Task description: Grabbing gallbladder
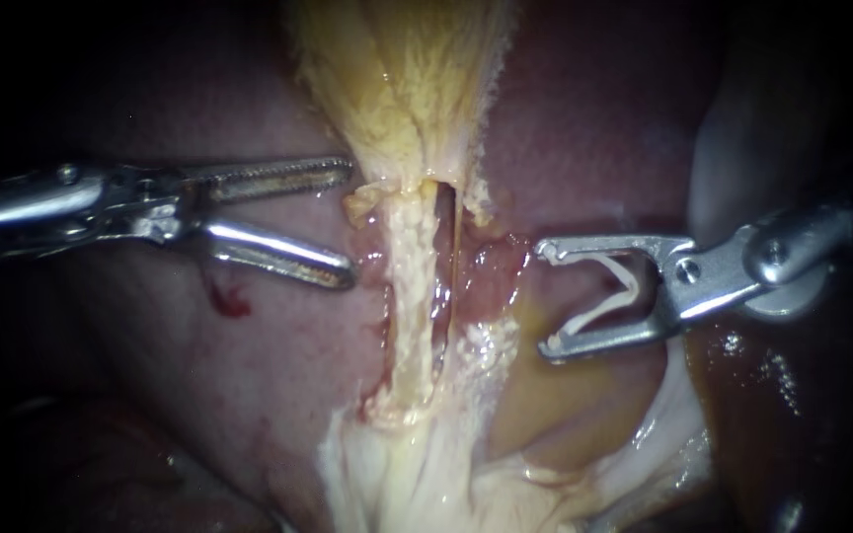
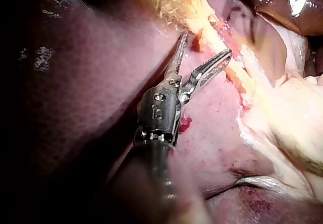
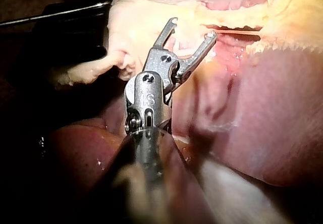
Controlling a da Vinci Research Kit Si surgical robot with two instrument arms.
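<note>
Where the gallbladder (image 1: pixel 402 79) lay: at the top middle of the endoscope view, yellowish and rough-skinned, narrowing downward toward mid-frame; nothing gripped it.
Left instrument (image 1: pixel 348 222): entered from the left; jaws released, with a clear gap between the toothed upper jaw and the smooth-backed lower one; nothing held. The upper tip was just beside the gallbladder's narrow lower end; contact could not be told.
Left instrument, own wrist view (image 2: pixel 207 43): jaws spread above the liver, tips near the edge of the yellow tissue ahead.
Right instrument (image 1: pixel 547 296): entered from the right; jaws stood wide apart yet grasped the clip.
Clip (image 1: pixel 619 291): white, V-shaped, seated between the right jaws, one arm against each jaw.
Right instrument, own wrist view (image 3: pixel 193 26): jaws parted, pale fatty tissue (image 3: pixel 136 27) ahead of them.
Pale band (image 1: pixel 409 296): ran from the gallbladder's narrow end down to the fatty tissue; between the two instruments, apart from both.
Liver (image 1: pixel 594 118): pink-purple, on both sides of the gallbladder.
Red spot (image 1: pixel 231 301): on the liver, just below the left lower jaw.
</note>
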